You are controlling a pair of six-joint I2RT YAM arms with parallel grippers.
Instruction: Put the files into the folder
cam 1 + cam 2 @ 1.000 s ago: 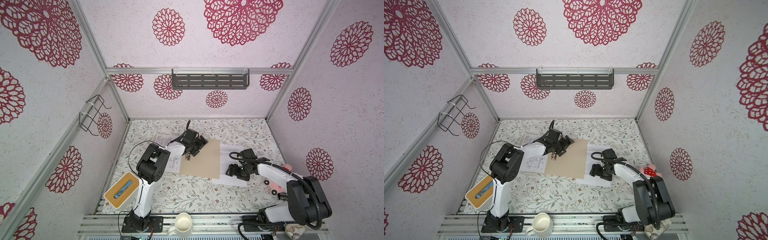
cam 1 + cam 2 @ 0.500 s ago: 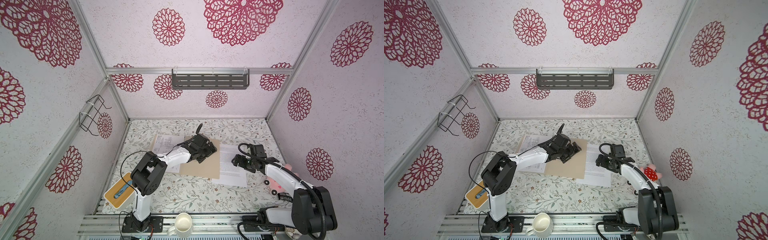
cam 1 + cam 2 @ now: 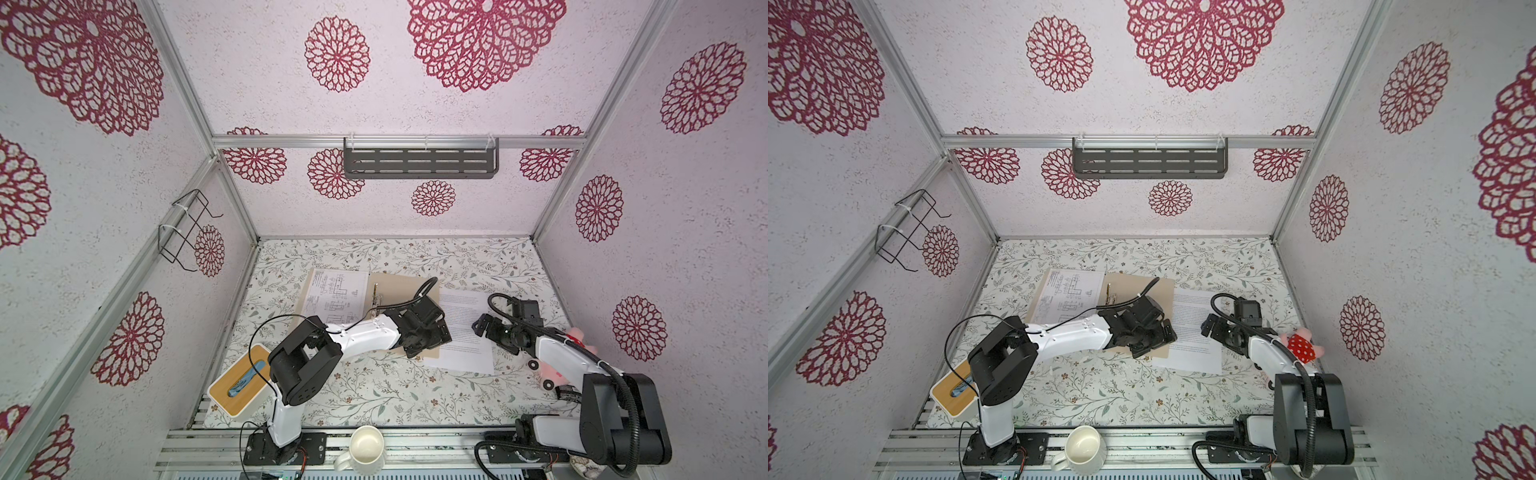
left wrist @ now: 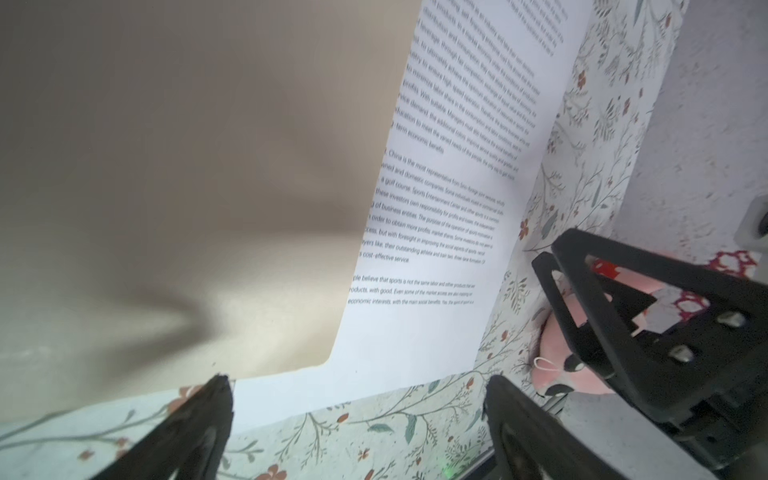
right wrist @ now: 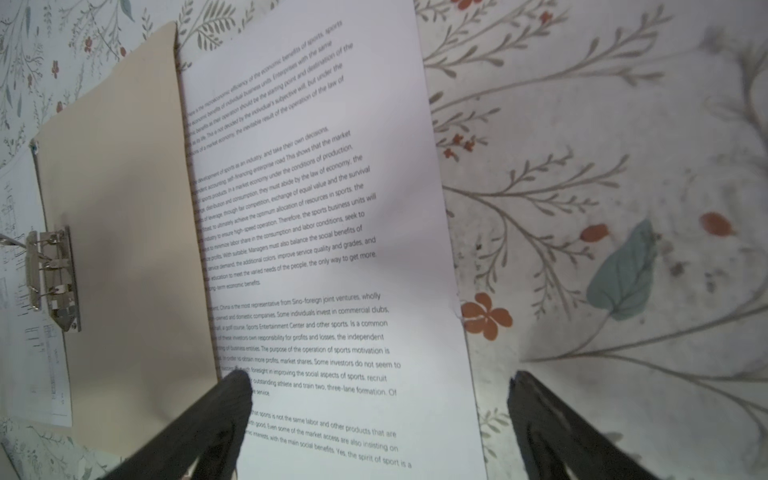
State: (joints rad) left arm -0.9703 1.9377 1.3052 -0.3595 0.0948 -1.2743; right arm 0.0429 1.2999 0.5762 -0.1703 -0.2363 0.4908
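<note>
We read on text sheet [image 5: 316, 232]: "the only way to get more"; "Sino-foreign joint ventures, wholly". Drawing sheet [image 3: 336, 293] labels too small for us.

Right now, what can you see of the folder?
The folder is plain tan cardboard with rounded corners, lying flat on the floral tablecloth. A metal clip sits near its middle, beside the drawing sheet. Its right edge overlaps the text sheet. The open left gripper hangs over its near right corner.

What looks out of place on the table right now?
The text sheet lies beside the folder with its left edge tucked under the folder's edge, not inside. Its right edge seems to have a small nick.
</note>
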